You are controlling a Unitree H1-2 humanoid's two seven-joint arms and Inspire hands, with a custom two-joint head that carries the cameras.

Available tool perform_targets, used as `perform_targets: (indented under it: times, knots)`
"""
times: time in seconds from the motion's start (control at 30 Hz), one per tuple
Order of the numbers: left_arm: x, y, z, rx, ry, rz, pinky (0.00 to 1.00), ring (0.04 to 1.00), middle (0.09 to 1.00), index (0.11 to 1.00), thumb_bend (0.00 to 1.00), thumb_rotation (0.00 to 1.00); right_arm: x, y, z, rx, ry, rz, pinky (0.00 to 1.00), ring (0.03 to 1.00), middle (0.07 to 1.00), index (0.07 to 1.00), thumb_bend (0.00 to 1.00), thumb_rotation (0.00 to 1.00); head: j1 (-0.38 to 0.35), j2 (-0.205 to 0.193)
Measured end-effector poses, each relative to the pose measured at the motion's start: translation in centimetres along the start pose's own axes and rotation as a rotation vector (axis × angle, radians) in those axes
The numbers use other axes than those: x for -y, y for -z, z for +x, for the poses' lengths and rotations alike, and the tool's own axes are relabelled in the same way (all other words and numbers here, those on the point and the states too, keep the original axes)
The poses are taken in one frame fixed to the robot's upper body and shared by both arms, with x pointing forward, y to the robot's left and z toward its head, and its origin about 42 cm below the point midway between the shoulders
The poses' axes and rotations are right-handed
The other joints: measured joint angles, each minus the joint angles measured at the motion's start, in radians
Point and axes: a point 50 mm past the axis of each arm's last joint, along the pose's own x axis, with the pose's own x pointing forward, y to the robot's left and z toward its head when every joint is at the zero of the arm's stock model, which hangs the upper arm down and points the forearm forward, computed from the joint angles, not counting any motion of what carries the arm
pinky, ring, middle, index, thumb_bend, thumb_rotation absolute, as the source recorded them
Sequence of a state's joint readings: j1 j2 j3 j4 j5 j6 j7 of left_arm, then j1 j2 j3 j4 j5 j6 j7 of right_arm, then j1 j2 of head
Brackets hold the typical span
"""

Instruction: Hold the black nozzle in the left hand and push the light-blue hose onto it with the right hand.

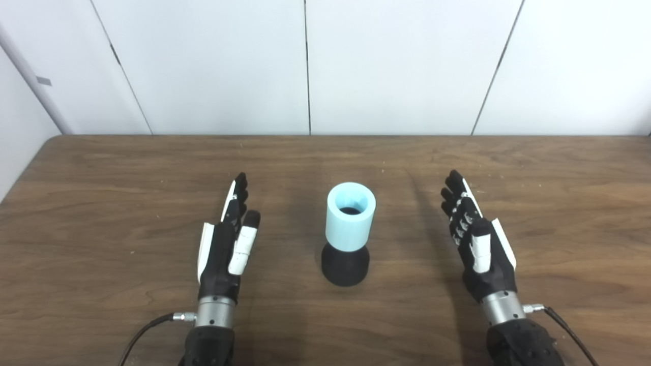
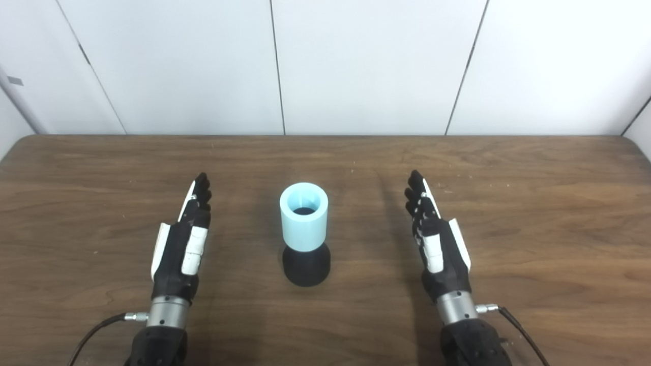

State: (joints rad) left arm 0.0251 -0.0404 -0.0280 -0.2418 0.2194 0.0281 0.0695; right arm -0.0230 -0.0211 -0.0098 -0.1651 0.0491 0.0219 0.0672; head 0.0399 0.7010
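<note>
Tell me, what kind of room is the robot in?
Probably a robot test room or lab, not a home. There is a bare wooden table, plain white wall panels behind it, and just one thing set out: a blue hose standing on a black nozzle between two open hands.

left eye, right eye: side by side, head-high | facing down-forward, fairly near | shared: table (image 1: 101, 168), wall panels (image 2: 356, 66)

No readable text, labels, brands, numbers or signs anywhere, none on the light-blue hose (image 1: 351, 216) at frame centre, none on the black nozzle (image 1: 346, 267) beneath it, none on the wooden table (image 1: 101, 229)
</note>
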Motion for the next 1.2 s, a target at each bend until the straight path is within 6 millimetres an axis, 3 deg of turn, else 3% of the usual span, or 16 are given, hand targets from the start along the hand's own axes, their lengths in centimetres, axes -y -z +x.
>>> perform_targets:
  times: [0.63, 0.7, 0.97, 1.2]
  knots:
    - [0.1, -0.1, 0.1, 0.000, -0.003, -0.036, 1.00, 1.000, 1.000, 1.000, 0.94, 1.00, 0.2, -0.1, 0.1, 0.008, 0.017, -0.003, 1.00, 1.000, 1.000, 1.000, 0.76, 1.00, -0.003, -0.005]
    - [0.2, -0.1, 0.1, 0.000, -0.004, -0.037, 1.00, 1.000, 1.000, 1.000, 0.94, 1.00, 0.4, -0.2, 0.2, 0.012, 0.025, 0.004, 1.00, 1.000, 1.000, 1.000, 0.76, 1.00, 0.000, -0.018]
    - [0.4, 0.0, 0.5, 0.000, -0.009, -0.040, 1.00, 1.000, 1.000, 1.000, 0.93, 1.00, 2.0, -2.2, 1.1, 0.068, 0.129, 0.099, 1.00, 1.000, 1.000, 1.000, 0.76, 1.00, -0.006, -0.026]
    - [0.5, -0.1, 0.7, 0.012, -0.009, -0.041, 1.00, 1.000, 1.000, 1.000, 0.94, 1.00, 1.1, -1.3, 0.6, 0.040, 0.164, 0.149, 1.00, 1.000, 1.000, 1.000, 0.76, 1.00, -0.003, -0.022]
